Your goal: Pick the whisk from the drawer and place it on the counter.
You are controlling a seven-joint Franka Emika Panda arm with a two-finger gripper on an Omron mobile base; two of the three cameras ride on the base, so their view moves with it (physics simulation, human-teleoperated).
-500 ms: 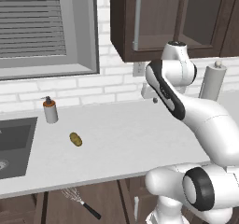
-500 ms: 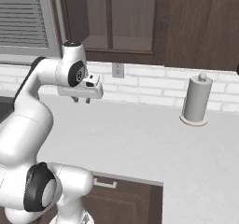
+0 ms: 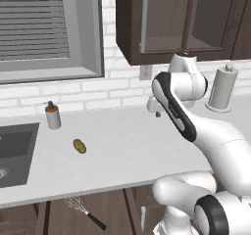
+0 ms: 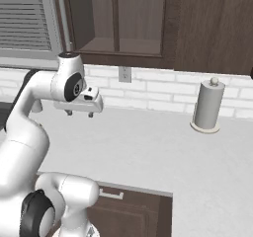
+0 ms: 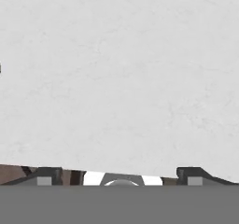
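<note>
While the gripper (image 4: 79,114) hangs over the worktop (image 3: 127,146), jaws spread and empty, the whisk (image 3: 84,211) lies below-left in the drawer (image 3: 59,217), handle pointing near-right.

soap dispenser (image 3: 52,116), yellow-brown lump (image 3: 79,146), paper towel roll (image 4: 208,105), wall outlet (image 4: 124,74)

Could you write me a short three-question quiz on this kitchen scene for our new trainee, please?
1. True or false: the whisk lies in the open drawer below the counter.
2. What does the gripper hold? A) whisk B) nothing C) soap dispenser
3. Fill in: the paper towel roll stands ___ on the counter.

Key: 1 true; 2 B, fingers spread above bare counter; 3 upright.
</note>
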